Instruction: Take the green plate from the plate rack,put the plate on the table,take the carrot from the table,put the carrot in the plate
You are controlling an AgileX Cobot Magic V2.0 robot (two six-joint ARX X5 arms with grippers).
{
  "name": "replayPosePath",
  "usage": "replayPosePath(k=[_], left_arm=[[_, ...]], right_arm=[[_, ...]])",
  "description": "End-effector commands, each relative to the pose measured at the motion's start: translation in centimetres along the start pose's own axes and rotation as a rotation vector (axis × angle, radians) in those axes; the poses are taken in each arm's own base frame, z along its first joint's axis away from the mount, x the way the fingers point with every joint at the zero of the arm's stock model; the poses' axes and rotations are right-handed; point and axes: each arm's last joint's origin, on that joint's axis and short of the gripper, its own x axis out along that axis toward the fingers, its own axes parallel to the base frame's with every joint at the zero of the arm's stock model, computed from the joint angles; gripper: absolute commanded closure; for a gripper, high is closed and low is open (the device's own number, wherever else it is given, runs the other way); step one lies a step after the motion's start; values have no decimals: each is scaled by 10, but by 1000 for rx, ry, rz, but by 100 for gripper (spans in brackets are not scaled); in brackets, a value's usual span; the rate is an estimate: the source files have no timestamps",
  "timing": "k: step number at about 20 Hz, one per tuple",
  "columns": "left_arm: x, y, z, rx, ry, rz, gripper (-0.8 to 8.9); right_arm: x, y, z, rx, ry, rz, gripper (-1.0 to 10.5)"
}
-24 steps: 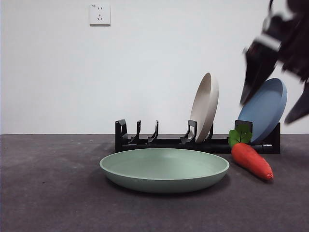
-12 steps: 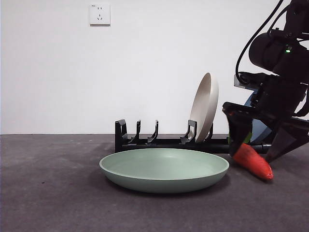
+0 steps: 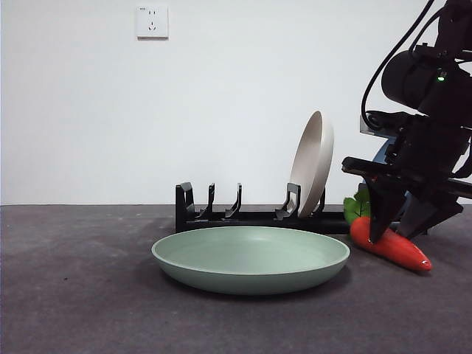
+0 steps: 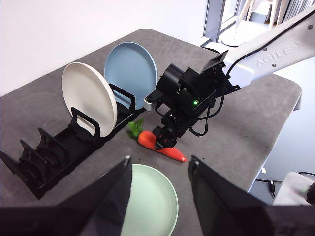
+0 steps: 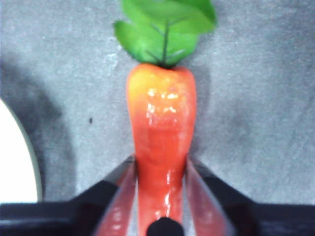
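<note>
R gripper clamped on the carrot, carrot on tabletop beside the green plate.
Green plate already flat on tabletop in front of the plate rack; beige plate and blue plate left in rack. R fingers squeeze the carrot's middle on both sides, leaves pointing away from wrist. Carrot lies just right of the plate rim, apart from it, tip looks tilted off the tabletop. L gripper up high & well away, fingers spread, holding nothing. Risks: grip sits near the middle, so free tapered end may droop/pivot or the smooth body slip out on lift; low carry could clip plate rim & shove the plate; arm is close to blue plate & rack end, a swing could knock them.
</note>
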Motion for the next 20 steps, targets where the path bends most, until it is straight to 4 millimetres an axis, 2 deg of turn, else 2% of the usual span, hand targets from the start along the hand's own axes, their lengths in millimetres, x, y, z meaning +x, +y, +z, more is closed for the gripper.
replayPosePath(k=[1,8,10,12,17,20], left_arm=[[0,0,0,-8,-4,-1,616],[0,0,0,-8,-3,0,616],[0,0,0,-7,-3,0,616],[0,0,0,-7,-3,0,616],[0,0,0,-7,-4,0,617],[0,0,0,-7,-4,0,617]], right_arm=[[4,0,-1,4,12,1,960],[4,0,-1,1,12,1,959],[-2,1,-1,2,14,1,959],[-17,6,1,-15,-14,8,959],[-67,38,3,-92,-151,93,959],[-68,67,-2,-145,-157,150,959]])
